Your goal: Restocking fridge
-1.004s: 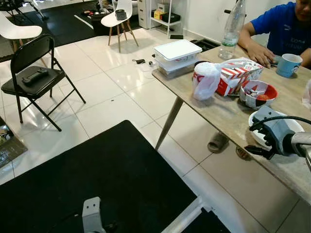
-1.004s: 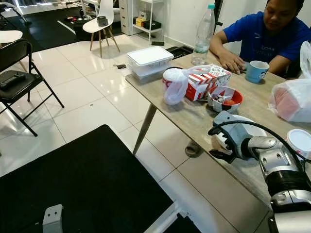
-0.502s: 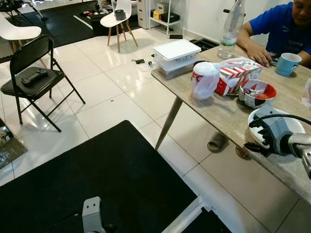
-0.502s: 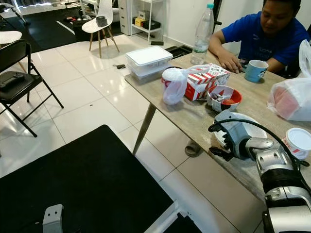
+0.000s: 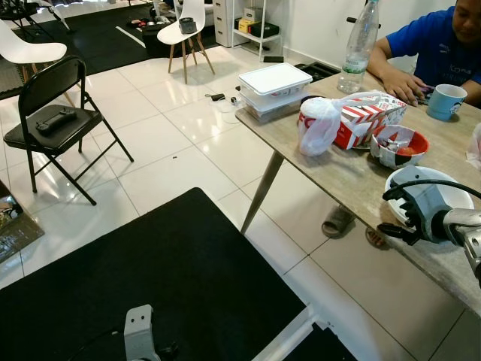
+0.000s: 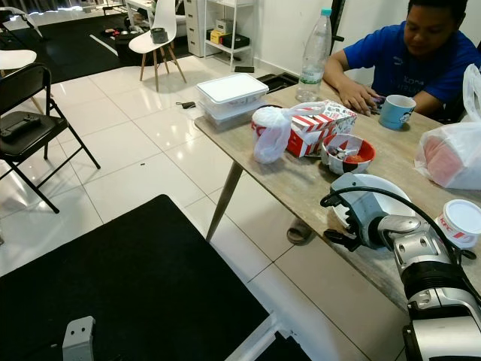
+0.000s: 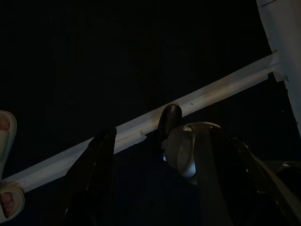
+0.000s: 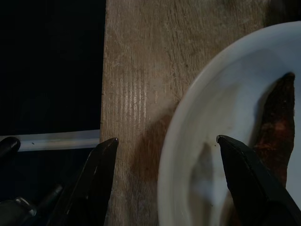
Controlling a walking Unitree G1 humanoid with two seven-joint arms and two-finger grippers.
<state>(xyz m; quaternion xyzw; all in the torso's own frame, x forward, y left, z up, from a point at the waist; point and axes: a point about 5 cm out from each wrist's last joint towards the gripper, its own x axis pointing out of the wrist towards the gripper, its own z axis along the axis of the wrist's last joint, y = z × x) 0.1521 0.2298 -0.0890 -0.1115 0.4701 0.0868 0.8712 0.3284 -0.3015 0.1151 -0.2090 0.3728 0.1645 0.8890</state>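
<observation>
Your right gripper hangs wide open and empty over the near rim of the white plate at the table edge, with a red bowl, bagged cup and seated person crowding behind it.

I see a wooden table on thin slanted legs, standing on a white tiled floor. At its far corner lie stacked white containers, then a water bottle, a knotted white bag, a red-striped box, a red bowl, a blue mug, and near the front edge a white plate.
</observation>
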